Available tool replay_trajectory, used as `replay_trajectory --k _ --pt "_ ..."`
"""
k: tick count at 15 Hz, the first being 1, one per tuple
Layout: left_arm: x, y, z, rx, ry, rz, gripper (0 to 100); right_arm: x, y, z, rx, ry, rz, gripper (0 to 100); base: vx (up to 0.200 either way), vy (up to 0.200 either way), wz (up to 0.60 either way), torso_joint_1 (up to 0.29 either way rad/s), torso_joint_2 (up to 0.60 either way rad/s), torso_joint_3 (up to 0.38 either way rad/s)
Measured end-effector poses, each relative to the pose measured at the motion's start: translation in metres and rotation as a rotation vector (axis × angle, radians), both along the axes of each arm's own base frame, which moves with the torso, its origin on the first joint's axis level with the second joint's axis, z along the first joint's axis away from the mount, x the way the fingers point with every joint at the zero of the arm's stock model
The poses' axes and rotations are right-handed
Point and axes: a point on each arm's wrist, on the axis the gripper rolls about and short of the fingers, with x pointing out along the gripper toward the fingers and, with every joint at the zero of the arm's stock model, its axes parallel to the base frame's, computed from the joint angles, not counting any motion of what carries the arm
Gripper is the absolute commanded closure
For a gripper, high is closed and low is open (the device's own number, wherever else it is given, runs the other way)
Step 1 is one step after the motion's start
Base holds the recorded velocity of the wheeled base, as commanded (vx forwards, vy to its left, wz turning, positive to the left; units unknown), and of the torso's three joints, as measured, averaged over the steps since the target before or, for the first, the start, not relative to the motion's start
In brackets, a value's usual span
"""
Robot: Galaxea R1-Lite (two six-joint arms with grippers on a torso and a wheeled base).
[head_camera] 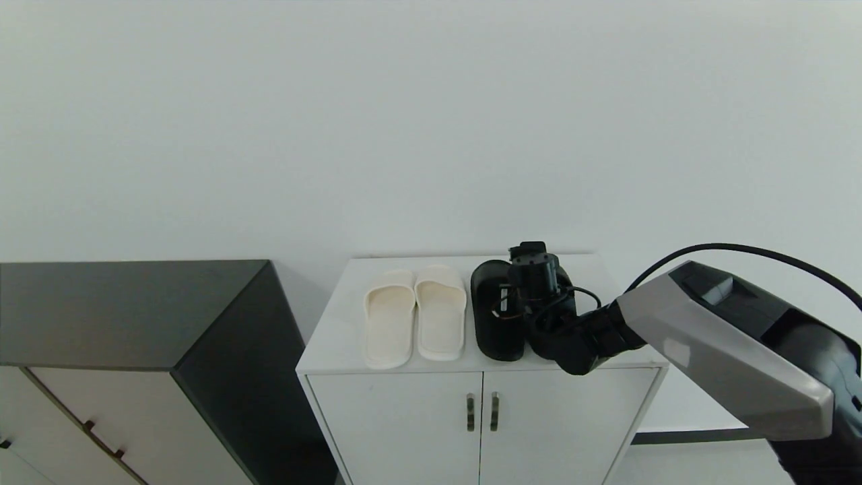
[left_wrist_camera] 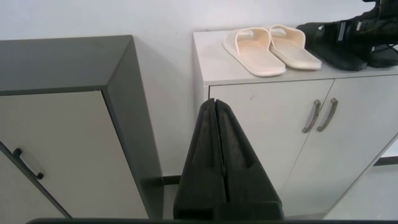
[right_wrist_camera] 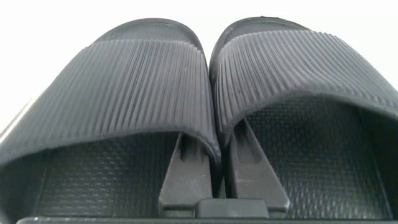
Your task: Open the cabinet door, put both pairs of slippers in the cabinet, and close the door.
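Note:
A pair of black slippers (head_camera: pixel 497 316) (right_wrist_camera: pixel 124 81) lies side by side on top of the white cabinet (head_camera: pixel 337 330), right of a pair of cream slippers (head_camera: pixel 414 316) (left_wrist_camera: pixel 272 48). My right gripper (head_camera: pixel 532 286) (right_wrist_camera: pixel 213 132) rests over the black pair, one finger under each strap, pinched on the adjoining inner walls. Both cabinet doors are closed, their two handles (head_camera: pixel 482 411) (left_wrist_camera: pixel 320 116) meeting at the middle. My left gripper (left_wrist_camera: pixel 217 155) is shut and empty, held low in front of the cabinet's left side.
A similarly tall unit with a dark grey top (head_camera: pixel 135 310) (left_wrist_camera: pixel 62 62) and pale door fronts stands close to the left of the white cabinet. A plain white wall runs behind both. Floor shows at the lower right.

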Motion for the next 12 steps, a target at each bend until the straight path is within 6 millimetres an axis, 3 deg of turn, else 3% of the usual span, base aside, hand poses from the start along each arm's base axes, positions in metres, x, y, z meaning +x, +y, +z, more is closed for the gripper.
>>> replay_trajectory --k 3,6,9,12 --pt "0.000 0.000 0.000 0.001 0.000 0.000 100 -0.006 -0.003 0.007 -0.002 0.000 -0.001 100 0.000 0.000 0.00 0.000 0.00 0.000" --pt "0.000 0.000 0.000 0.001 0.000 0.000 100 -0.036 -0.009 0.024 -0.012 0.017 0.026 100 0.000 0.000 0.00 0.000 0.00 0.000" --pt "0.000 0.000 0.000 0.012 0.000 0.000 100 -0.083 -0.024 0.036 -0.018 0.043 0.141 100 0.000 0.000 0.00 0.000 0.00 0.000" --pt "0.000 0.000 0.000 0.013 0.000 -0.001 100 -0.143 -0.051 0.045 0.006 0.094 0.389 100 0.000 0.000 0.00 0.000 0.00 0.000"
